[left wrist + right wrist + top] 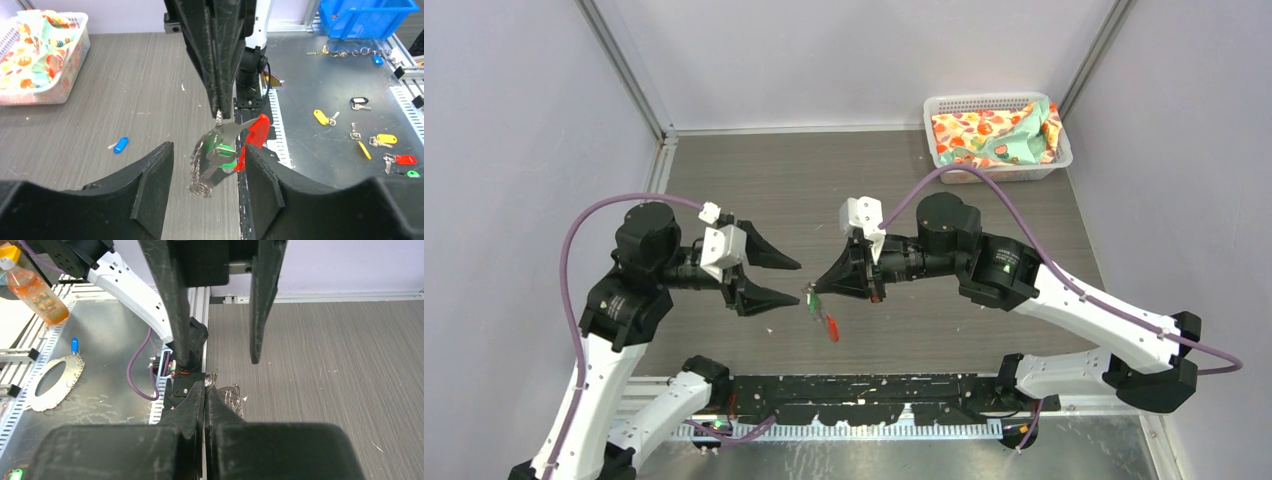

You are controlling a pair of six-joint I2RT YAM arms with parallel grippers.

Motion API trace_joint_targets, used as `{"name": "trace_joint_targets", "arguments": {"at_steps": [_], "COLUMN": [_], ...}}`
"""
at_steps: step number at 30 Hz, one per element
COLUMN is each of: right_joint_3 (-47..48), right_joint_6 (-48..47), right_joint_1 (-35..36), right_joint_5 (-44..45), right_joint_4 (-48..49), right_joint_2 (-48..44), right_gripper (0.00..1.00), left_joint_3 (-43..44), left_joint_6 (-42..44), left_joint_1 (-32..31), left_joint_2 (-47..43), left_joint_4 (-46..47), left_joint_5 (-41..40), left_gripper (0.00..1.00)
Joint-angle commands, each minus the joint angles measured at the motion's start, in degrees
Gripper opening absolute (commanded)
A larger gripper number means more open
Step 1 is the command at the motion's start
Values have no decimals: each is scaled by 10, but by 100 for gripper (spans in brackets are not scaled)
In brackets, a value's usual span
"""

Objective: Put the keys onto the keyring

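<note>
Currently, the right end effector (220,111) is pinched fully closed on the wire of the keyring (200,177). It holds the ring up off the desk (125,80), w/ the green key (220,152) and the red tag (256,132) dangling in the same bundle. We judge the green key is prob. already threaded, tho the loops are too tangled to be sure. The left end effector (209,149) is spread wide and carries nothing. The bundle hangs just beyond its fingertips (150,185), w/ the tag just beside one of them; contact unclear.

What the next move turns on, imo, is the bundle. The blue key (120,145) lies flat on the desk, alone, well apart from the bundle. In the left wrist view it sits lower than the left end effector and off to its far side, i.e. toward the basket (50,90) and away from the arm bases. Its long axis runs on a slant, and what looks like the blade end points away from the bundle. We can't make it out in the top view.

The left arm is free, while the right is busy w/ the ring. So we expect the next move falls to the left: move in and close the jaws on the bundle at the right end effector's fingertips.
</note>
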Motion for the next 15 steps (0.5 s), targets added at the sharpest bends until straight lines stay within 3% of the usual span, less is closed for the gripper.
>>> {"name": "trace_joint_targets", "arguments": {"at_steps": [1, 5, 15], "right_joint_3": [37, 38, 29], "right_joint_6": [-11, -11, 10], "right_joint_1": [1, 2, 1], "right_joint_5": [-24, -23, -14], "right_joint_4": [9, 15, 55], "right_joint_2": [4, 7, 22], "right_gripper": [1, 1, 1], "left_joint_3": [-31, -62, -82], "left_joint_6": [-87, -151, -188], "left_joint_1": [-1, -1, -1], "left_joint_2": [5, 2, -3], "left_joint_4": [111, 186, 197], "left_joint_5": [-6, 3, 71], "left_gripper": [51, 37, 35]}}
